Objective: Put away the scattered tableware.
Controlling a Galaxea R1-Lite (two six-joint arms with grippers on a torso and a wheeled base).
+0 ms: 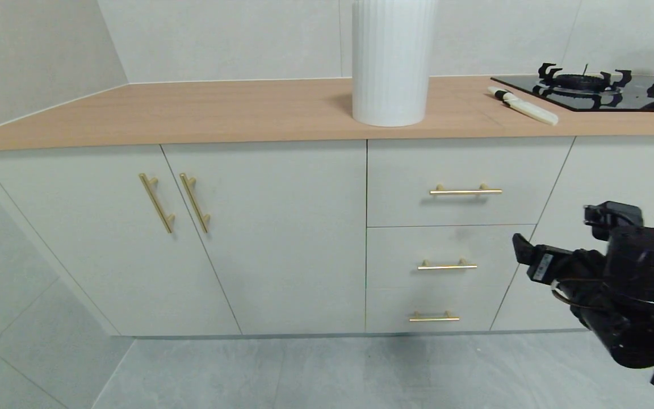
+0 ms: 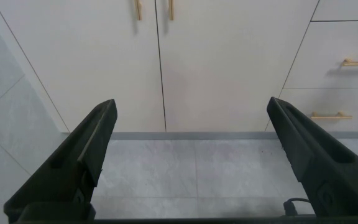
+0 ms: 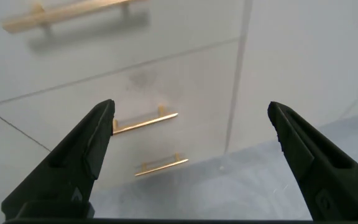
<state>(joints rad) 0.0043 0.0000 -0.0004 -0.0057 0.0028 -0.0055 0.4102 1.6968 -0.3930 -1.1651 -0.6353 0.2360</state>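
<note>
R pincer (image 3: 191, 112): wide open, empty, low by drawers (image 1: 452, 255).
Knife (image 1: 523, 105): up on bench (image 1: 219, 113), axis diagonal, nearer R pincer.
L pincer (image 2: 191, 109): wide open, empty.

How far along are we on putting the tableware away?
Nothing looks done: the knife lies on the counter beside the stove, and the three drawers are closed. Nothing in hand: left gripper and right gripper are open, empty. To do: probably open a drawer, fetch and stow the knife.
</note>
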